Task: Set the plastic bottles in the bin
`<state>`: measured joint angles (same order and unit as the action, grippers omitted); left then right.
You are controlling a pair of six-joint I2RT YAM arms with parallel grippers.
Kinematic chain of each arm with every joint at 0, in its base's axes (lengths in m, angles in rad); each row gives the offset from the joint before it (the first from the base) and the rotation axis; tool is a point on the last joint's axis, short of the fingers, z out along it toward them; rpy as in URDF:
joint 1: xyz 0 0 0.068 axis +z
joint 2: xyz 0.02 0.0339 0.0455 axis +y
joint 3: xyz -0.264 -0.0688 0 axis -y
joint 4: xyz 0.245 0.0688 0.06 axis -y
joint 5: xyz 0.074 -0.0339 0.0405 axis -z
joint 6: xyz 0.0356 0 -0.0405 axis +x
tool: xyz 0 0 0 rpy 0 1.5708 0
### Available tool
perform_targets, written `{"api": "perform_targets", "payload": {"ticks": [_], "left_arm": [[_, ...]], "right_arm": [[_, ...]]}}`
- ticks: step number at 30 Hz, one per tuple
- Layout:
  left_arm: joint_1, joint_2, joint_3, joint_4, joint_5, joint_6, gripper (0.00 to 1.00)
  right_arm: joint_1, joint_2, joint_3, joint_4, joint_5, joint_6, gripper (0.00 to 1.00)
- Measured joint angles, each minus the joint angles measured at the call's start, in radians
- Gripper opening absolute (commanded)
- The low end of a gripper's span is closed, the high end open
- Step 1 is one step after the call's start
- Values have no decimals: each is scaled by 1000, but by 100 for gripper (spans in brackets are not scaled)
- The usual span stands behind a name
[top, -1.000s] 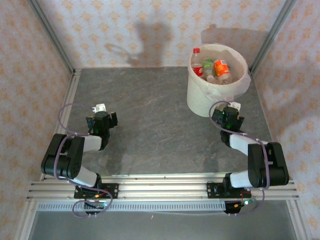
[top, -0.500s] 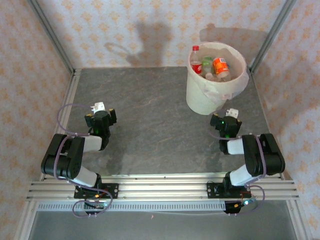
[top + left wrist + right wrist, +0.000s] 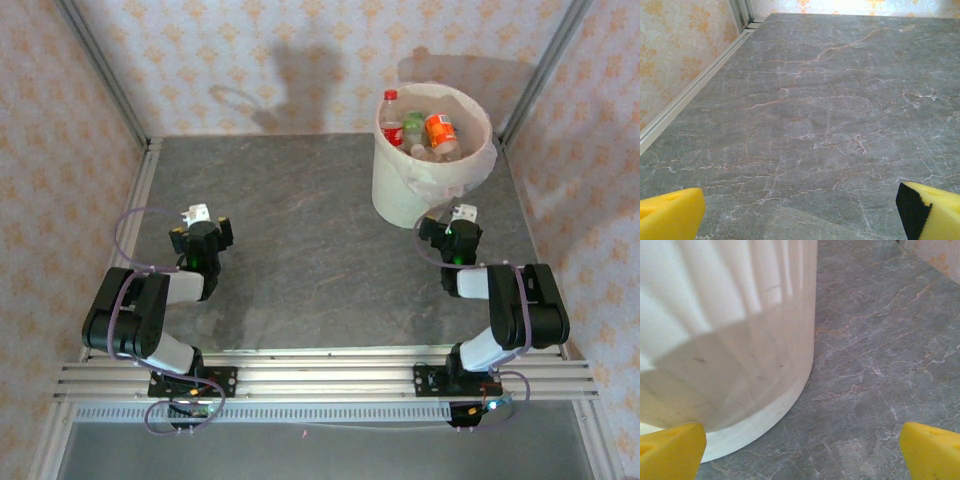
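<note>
You have: plastic bottles (image 3: 432, 135) (red, orange, green labels) inside the white bin (image 3: 400, 195) at the upper right of the desk (image 3: 300, 220); left jaws spread above bare desk at centre left; right jaws spread just beside the bin's base.

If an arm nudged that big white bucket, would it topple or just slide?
Probably slide: the bin is wide, with a flat base on the smooth table. It is likely light, holding only small plastic bottles. Its thin liner looks floppy.
</note>
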<state>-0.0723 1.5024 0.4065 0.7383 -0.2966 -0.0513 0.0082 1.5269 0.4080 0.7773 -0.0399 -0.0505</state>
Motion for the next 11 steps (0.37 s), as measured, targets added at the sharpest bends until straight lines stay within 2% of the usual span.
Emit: {"api": "perform_targets", "payload": {"ticks": [11], "left_arm": [[0,0,0,0,0,0,100]], "right_arm": [[0,0,0,-3,-13,0,99]]}}
